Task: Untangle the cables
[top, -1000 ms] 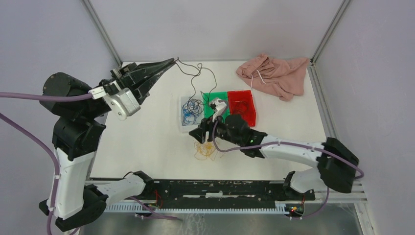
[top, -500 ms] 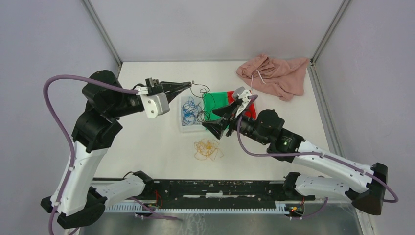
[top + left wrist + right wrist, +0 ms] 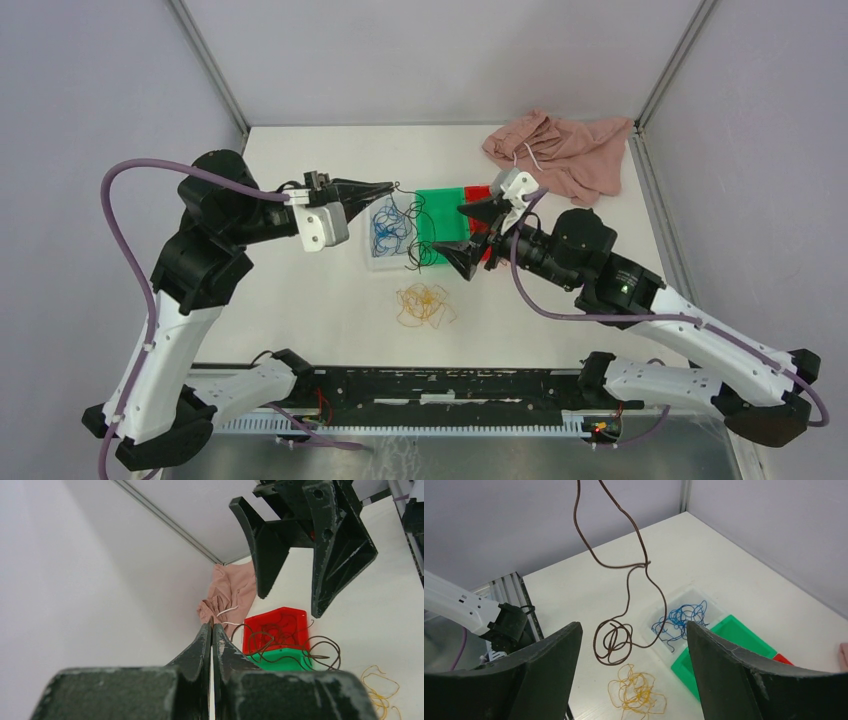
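A dark red cable is seen hanging between the right gripper's wide-parted fingers. A yellow-orange cable is laid on the table, a blue cable in a clear bin.

top: overhead, far; wrists: close, along fingers; shared: green bin, probably

Dk-red cable hanging, blue cable in bin, yellow cable on table

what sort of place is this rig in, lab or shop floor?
Likely a lab test cell: white table boxed in by plain grey panels on metal posts, with small coloured bins.
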